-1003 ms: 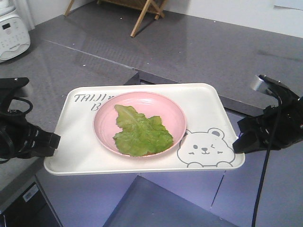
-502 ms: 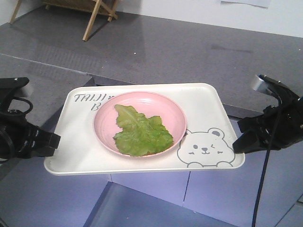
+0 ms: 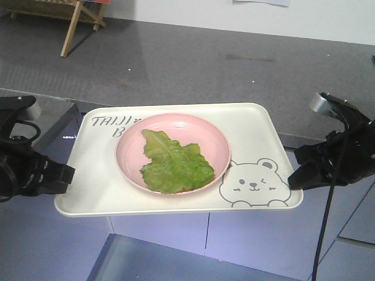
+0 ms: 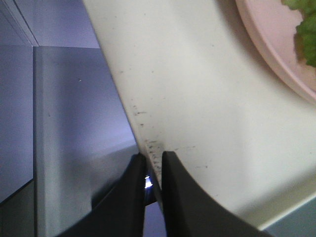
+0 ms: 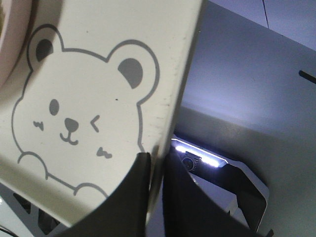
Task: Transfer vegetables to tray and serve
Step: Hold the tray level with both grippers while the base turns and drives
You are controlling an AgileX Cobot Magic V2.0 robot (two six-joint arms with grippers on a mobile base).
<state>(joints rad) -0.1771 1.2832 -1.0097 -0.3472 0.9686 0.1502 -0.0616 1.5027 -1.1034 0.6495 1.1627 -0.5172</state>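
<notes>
Crinkled green lettuce leaf (image 3: 176,165) lay flat on the pink plate (image 3: 126,153); left gripper (image 4: 153,161) and right gripper (image 5: 157,161) clamped opposite rims of the cream tray (image 3: 258,132).

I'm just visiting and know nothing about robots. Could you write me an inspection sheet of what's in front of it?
Surface: grey counter behind the held tray.
Job's things: lettuce leaf lies on pink plate, plate sits on cream tray.
Clutter: nothing seen.
Grippers: left gripper and right gripper each shut on a tray edge.
Cables: black cable hangs beside right arm.
Surroundings: wooden frame legs, white wall, lilac cabinet fronts.
</notes>
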